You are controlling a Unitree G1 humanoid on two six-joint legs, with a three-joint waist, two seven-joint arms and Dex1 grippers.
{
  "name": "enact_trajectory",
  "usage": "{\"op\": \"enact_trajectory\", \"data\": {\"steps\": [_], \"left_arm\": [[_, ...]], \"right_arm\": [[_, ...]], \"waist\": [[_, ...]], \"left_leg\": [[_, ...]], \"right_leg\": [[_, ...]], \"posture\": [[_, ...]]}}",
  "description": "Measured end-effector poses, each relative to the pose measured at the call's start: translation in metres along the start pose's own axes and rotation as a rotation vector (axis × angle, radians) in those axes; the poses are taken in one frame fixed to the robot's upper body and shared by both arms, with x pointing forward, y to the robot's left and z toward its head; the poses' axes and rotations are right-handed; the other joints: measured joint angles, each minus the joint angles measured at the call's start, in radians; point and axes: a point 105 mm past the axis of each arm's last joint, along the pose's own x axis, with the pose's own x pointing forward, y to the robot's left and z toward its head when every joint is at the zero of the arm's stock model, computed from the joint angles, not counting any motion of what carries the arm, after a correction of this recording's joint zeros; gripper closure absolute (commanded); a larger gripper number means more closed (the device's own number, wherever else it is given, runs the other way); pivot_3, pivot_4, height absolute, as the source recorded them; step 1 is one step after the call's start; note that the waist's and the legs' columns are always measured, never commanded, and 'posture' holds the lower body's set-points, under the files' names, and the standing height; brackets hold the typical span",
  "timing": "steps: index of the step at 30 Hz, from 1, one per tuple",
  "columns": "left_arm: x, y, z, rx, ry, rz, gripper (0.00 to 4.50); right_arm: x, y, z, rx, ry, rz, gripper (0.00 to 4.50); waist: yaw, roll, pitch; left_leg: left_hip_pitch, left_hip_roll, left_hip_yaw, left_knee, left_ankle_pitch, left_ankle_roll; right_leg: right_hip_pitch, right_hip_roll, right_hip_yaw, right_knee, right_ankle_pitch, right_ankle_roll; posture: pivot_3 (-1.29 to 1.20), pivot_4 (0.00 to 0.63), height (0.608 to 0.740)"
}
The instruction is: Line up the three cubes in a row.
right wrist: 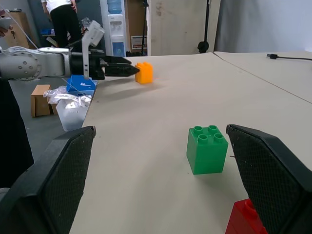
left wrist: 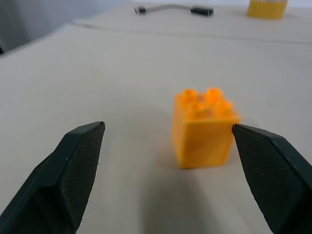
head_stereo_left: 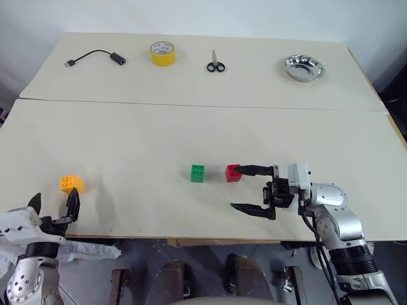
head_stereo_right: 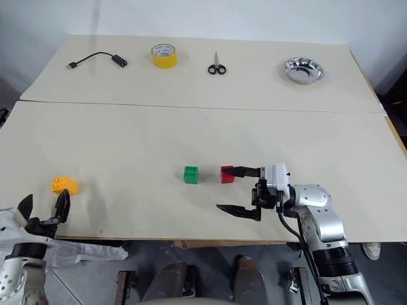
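beige board covered the table [head_stereo_left: 127,140], which ran across the whole frame in two joined sheets. near the lower middle of the head view sat the green cube [head_stereo_left: 198,173], and just to its right, apart from it by a small gap, the red cube [head_stereo_left: 233,173]; both stood studs up. the orange cube [head_stereo_left: 71,184] lay far off at the lower left, close to the table's near edge, well apart from the other two. the right gripper [head_stereo_left: 248,189] reached in from the lower right, pointing toward the left of the frame, its two black fingers spread wide: the upper fingertip overlapped the red cube's right side in the picture, though i could not tell whether it touched, and the lower finger hung nearer the table edge with nothing between them. the left gripper [head_stereo_left: 54,204] sat at the lower left corner, fingers also wide apart and empty, just below the orange cube; in the left wrist view that cube stood just ahead of the finger on the right. along the top of the frame lay a cable [head_stereo_left: 95,58], a tape roll [head_stereo_left: 163,53], scissors [head_stereo_left: 215,63] and a metal bowl [head_stereo_left: 304,68], left to right.
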Motion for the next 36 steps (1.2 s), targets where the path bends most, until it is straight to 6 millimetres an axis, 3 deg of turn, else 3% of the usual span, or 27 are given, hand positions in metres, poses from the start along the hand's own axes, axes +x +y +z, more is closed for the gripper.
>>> {"op": "enact_trajectory", "data": {"steps": [10, 14, 15, 23, 32, 36], "left_arm": [[0.020, -0.003, -0.001, 0.020, 0.010, -0.103, 2.97], [0.021, -0.005, -0.001, 0.022, 0.008, -0.113, 2.97], [0.021, -0.005, -0.001, 0.021, 0.008, -0.112, 2.80], [0.018, -0.019, -0.001, -0.039, -0.036, 0.009, 0.62], [0.035, -0.027, 0.003, -0.067, -0.039, 0.084, 0.62], [0.036, -0.027, 0.002, -0.063, -0.029, 0.089, 1.47]], "right_arm": [[-0.001, 0.004, -0.002, 0.009, 0.002, -0.034, 0.00], [-0.001, 0.003, -0.002, 0.012, 0.003, -0.043, 0.00], [-0.001, 0.003, -0.002, 0.012, 0.003, -0.044, 0.00], [-0.004, 0.005, -0.004, 0.029, 0.020, -0.051, 0.00], [-0.003, 0.005, -0.004, 0.043, 0.026, -0.038, 0.00], [-0.003, 0.005, -0.004, 0.043, 0.026, -0.034, 0.00]], "waist": [[0.002, -0.001, -0.001], [0.001, -0.001, -0.001], [0.002, -0.001, -0.001], [0.004, -0.002, -0.001], [0.003, -0.002, -0.001], [0.003, -0.002, -0.001]], "left_leg": [[0.001, 0.000, 0.001, 0.000, 0.001, -0.001], [0.001, 0.000, 0.001, 0.000, 0.001, -0.001], [0.001, 0.000, 0.001, 0.000, 0.001, -0.001], [0.001, -0.001, 0.000, 0.000, 0.001, -0.001], [0.000, 0.000, 0.001, 0.000, 0.001, -0.001], [0.000, 0.000, 0.001, 0.000, 0.001, -0.001]], "right_leg": [[0.000, 0.001, 0.000, 0.001, 0.000, 0.000], [0.000, 0.001, 0.000, 0.001, 0.000, 0.000], [0.000, 0.001, 0.000, 0.001, 0.000, 0.000], [0.000, 0.000, 0.001, 0.001, 0.000, 0.000], [0.000, 0.001, 0.001, 0.001, 0.000, 0.000], [0.000, 0.001, 0.001, 0.001, 0.000, 0.000]], "posture": [[0.00, 0.150, 0.740], [0.00, 0.150, 0.740], [0.00, 0.150, 0.740], [0.00, 0.150, 0.740], [0.00, 0.150, 0.740], [0.00, 0.150, 0.740]]}}
